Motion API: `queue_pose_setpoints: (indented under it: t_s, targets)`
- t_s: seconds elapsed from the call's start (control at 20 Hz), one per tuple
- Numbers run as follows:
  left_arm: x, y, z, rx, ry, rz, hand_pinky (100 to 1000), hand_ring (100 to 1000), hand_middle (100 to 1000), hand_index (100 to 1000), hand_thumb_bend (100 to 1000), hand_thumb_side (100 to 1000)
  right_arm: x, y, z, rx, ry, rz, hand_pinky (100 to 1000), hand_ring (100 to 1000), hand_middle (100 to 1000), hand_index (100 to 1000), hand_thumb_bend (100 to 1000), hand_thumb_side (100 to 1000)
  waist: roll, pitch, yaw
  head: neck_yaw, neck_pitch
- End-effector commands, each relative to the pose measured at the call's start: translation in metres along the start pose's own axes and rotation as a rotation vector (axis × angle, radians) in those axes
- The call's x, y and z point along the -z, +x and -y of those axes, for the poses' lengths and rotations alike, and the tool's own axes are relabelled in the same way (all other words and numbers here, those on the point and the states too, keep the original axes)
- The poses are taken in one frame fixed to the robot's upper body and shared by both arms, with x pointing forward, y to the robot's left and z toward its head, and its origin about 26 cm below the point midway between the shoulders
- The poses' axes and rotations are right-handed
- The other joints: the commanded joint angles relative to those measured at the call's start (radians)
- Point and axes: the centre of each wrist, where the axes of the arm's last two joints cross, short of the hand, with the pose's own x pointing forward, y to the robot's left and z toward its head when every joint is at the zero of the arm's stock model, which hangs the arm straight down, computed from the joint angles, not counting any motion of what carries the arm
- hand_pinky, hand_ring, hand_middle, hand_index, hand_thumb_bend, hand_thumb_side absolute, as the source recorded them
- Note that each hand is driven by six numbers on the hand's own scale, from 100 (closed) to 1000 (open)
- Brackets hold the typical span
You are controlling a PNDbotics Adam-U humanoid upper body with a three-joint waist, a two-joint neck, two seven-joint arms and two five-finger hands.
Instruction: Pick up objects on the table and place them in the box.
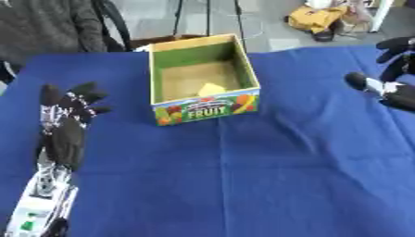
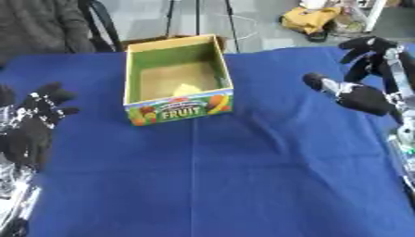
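An open cardboard box [image 1: 204,110] marked FRUIT, green inside, stands at the back middle of the blue table. A pale yellow object [image 1: 211,89] lies on its floor near the front wall. My left hand [image 1: 69,115] hovers at the left of the table, fingers straight and spread, holding nothing. My right hand [image 2: 362,97] hovers at the right, level with the box, fingers relaxed and pointing left, with nothing in it. Both hands are well apart from the box.
The blue cloth [image 1: 243,176] covers the whole table. A chair and a person's dark sleeve [image 1: 48,25] show at the far left edge. A yellow bag [image 1: 317,17] lies on the floor behind the table.
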Motion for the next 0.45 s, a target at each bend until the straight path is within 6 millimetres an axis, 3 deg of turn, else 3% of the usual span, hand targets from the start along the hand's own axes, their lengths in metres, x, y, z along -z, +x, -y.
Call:
queue_pose_setpoints:
  t_s: [0.05,0.45]
  targets:
    - [0.002,0.005,-0.006,0.027,0.001,0.017,711,798,617,787,822,1000,-0.002,0.005,0.007,0.035,-0.04,0.018,393,410,512,714,787,494,-0.002,-0.013,-0.004,0.006,0.01]
    - [-0.002,0.001,-0.005,0.023,0.006,0.002,711,798,617,787,824,1000,-0.017,-0.002,0.002,0.092,-0.078,-0.018,390,406,508,711,767,485,-0.002,-0.013,-0.005,0.018,0.032]
